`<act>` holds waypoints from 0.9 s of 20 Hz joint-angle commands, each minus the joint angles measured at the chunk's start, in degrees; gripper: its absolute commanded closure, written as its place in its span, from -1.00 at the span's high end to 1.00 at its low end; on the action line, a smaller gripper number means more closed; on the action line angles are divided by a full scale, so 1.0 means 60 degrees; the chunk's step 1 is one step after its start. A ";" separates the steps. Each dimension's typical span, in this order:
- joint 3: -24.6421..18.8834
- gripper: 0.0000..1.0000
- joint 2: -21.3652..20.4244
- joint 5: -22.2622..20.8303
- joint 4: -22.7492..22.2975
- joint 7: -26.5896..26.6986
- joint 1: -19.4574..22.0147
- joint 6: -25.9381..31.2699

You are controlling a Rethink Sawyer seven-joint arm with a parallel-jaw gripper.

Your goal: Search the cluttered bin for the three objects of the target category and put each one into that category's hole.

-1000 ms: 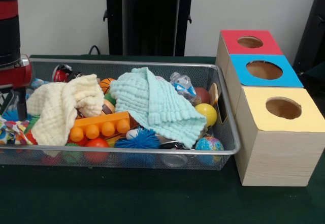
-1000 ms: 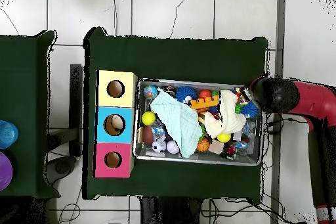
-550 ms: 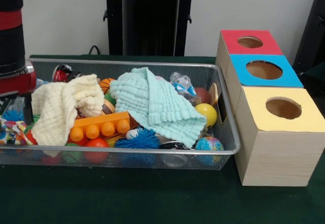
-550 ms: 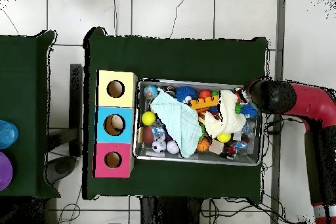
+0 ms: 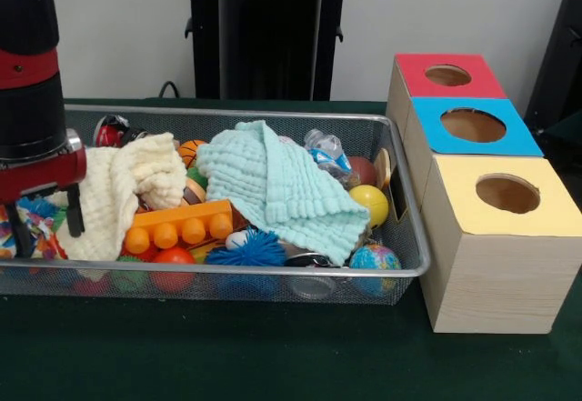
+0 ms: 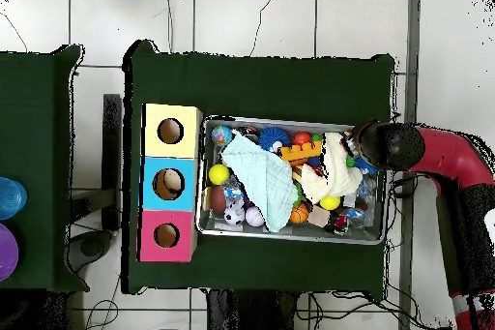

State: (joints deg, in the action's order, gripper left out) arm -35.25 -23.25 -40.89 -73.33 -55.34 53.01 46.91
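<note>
1. Front view: the red and black arm point(image 5: 32, 101) comes down over the left end of the wire mesh bin point(image 5: 400, 228), its claw point(image 5: 41, 224) low among the clutter beside a cream cloth point(image 5: 114, 187); the claw stands wide apart.
2. A pale green cloth point(image 5: 277, 187) lies draped over the middle of the bin, with an orange toy brick point(image 5: 177, 226) and a blue spiky ball point(image 5: 245, 249) just in front of it.
3. Near the bin's right end sit a yellow ball point(image 5: 371, 203), a globe-printed ball point(image 5: 374, 258) and a clear plastic bottle point(image 5: 326, 151); a small basketball point(image 5: 189, 150) peeks out between the two cloths.
4. Beside the bin on the dark green tabletop point(image 5: 273, 355) stand three wooden boxes, each with a round hole on top: the yellow box point(image 5: 505, 194) nearest, the blue box point(image 5: 473, 125) behind it, the red box point(image 5: 447, 75) farthest.
5. Overhead, the arm reaches in over the bin's end away from the boxes, well apart from all three holes.
</note>
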 commanded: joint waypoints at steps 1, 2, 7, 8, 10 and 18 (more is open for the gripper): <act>0.0133 1.00 0.0142 -0.0992 -0.0388 0.2825 -0.0037 0.0277; 0.0163 1.00 0.0117 -0.1056 -0.0345 0.2917 -0.0043 0.0324; 0.0207 1.00 0.0004 -0.1344 -0.0139 0.3281 -0.0048 0.0558; 0.0209 1.00 -0.0026 -0.1405 -0.0101 0.3383 -0.0038 0.0628; 0.0190 1.00 -0.0052 -0.1471 -0.0012 0.3522 0.0000 0.0758; 0.0101 -1.00 0.0052 -0.1600 0.0358 0.4327 -0.0045 0.1423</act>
State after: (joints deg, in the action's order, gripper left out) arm -35.15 -23.27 -46.36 -72.82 -52.36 53.00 47.15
